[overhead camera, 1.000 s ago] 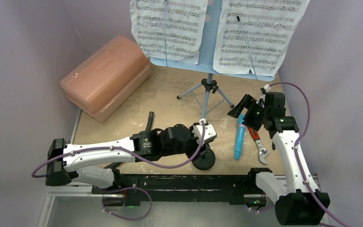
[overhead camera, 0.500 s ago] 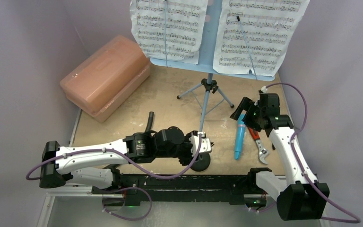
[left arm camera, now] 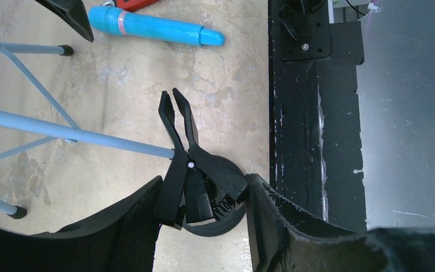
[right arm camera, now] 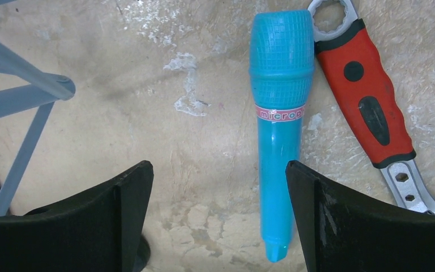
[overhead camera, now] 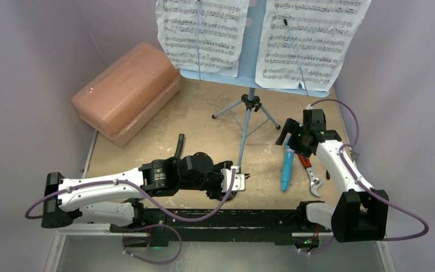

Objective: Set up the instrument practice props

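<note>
The light-blue music stand (overhead camera: 255,56) stands at the back on its tripod (overhead camera: 248,113), with two sheet-music pages (overhead camera: 201,31) (overhead camera: 311,37) on it. My left gripper (overhead camera: 235,181) (left arm camera: 204,181) is shut on the spring clip (left arm camera: 187,164) of the black mic stand, one finger on each clip handle. The stand's round base (left arm camera: 218,224) shows just beneath. The turquoise microphone (overhead camera: 286,167) (right arm camera: 280,113) lies flat on the table. My right gripper (overhead camera: 292,141) (right arm camera: 216,170) hovers open above it, the microphone's tail close to the right finger (right arm camera: 323,221).
A red-handled wrench (overhead camera: 311,173) (right arm camera: 362,96) lies just right of the microphone, touching its head. A salmon-pink case (overhead camera: 127,93) sits at the back left. A curved black hose (overhead camera: 179,144) lies behind my left arm. The black base rail (left arm camera: 311,113) runs along the near edge.
My left gripper has drawn back toward the near edge and to the left with the mic stand, now covering its base. My right gripper has shifted slightly to the left over the microphone.
</note>
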